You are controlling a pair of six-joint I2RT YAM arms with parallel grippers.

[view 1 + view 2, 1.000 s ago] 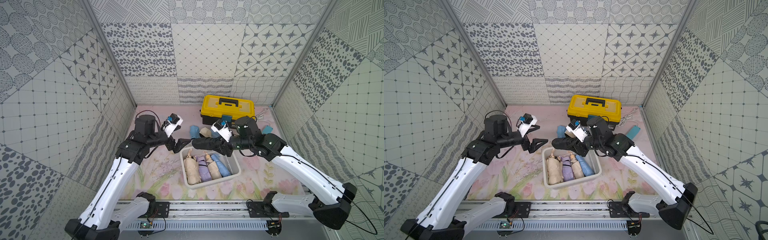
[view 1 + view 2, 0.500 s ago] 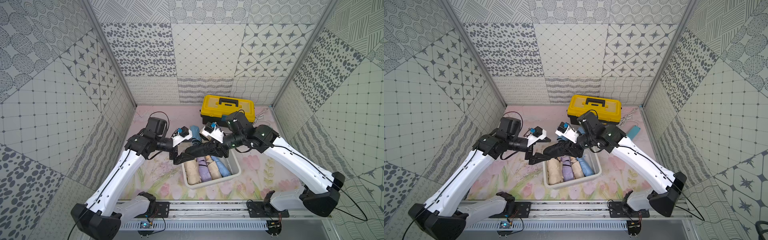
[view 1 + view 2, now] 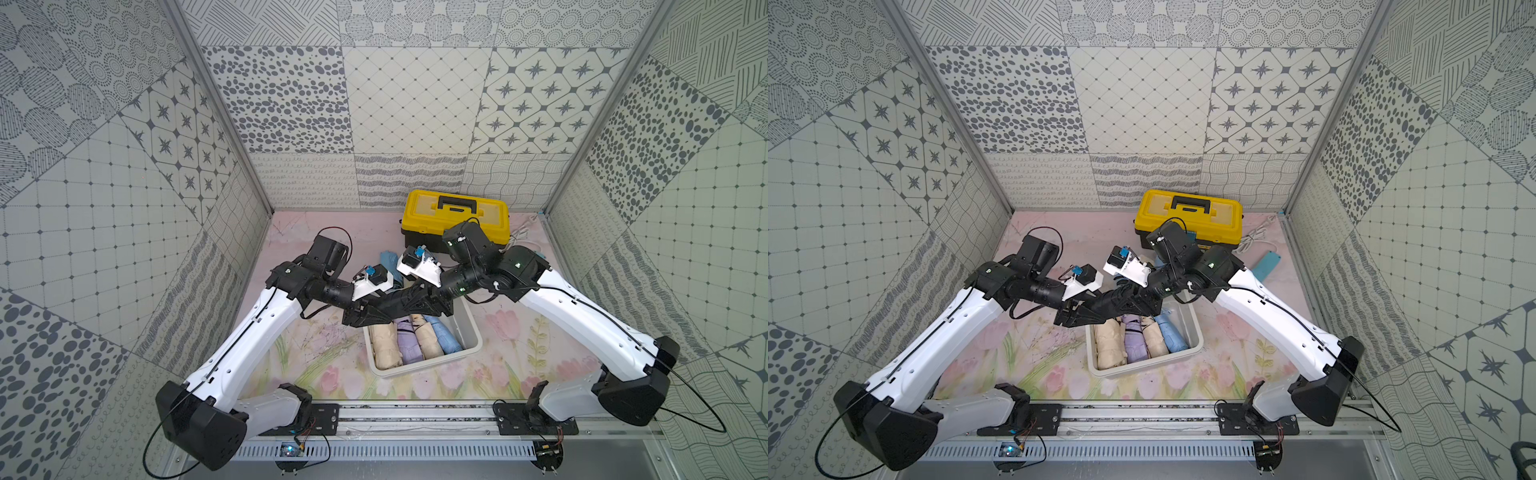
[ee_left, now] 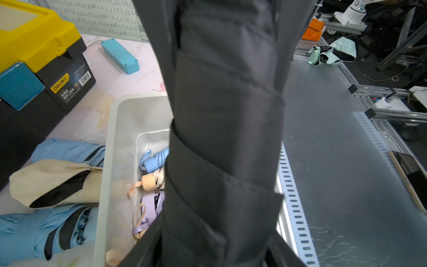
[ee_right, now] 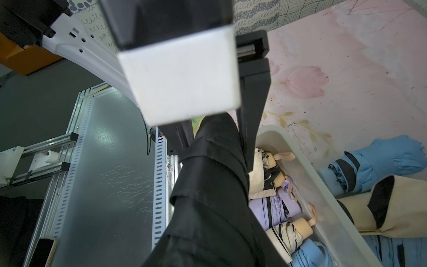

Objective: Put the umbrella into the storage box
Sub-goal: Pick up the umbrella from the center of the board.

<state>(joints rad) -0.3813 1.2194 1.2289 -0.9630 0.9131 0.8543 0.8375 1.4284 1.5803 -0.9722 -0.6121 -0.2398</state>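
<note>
Umbrella (image 3: 392,305): black, folded and strapped shut. It is off the mat, lying roughly level between my two grippers, above the far end of the storage box (image 3: 477,336).
Left gripper (image 3: 365,318): in the right wrist view its two fingers (image 5: 251,111) flank the roll and are still closing, so I read it as not yet clamped on the umbrella.
Right gripper (image 3: 419,299): closed around the other end of the same umbrella.
Box contents: four folded umbrellas, beige, lilac (image 3: 409,345), beige and blue, lie side by side lengthwise. The widest free space I can see is along the right wall.
Heading: mine lies crosswise to those four, so I judge it must turn before it goes down.
Handling: probably light, with a stiff shaft inside loose, slick fabric. The folds can slide under my pads and the roll may twist.
Where to hold: on the strap band (image 4: 208,161), where the cloth is bound tight, not on the loose pleats.
Risk: an end catching on the rim.
Nearby: yellow toolbox (image 3: 455,208) and loose umbrellas (image 4: 57,182) beyond the box.
</note>
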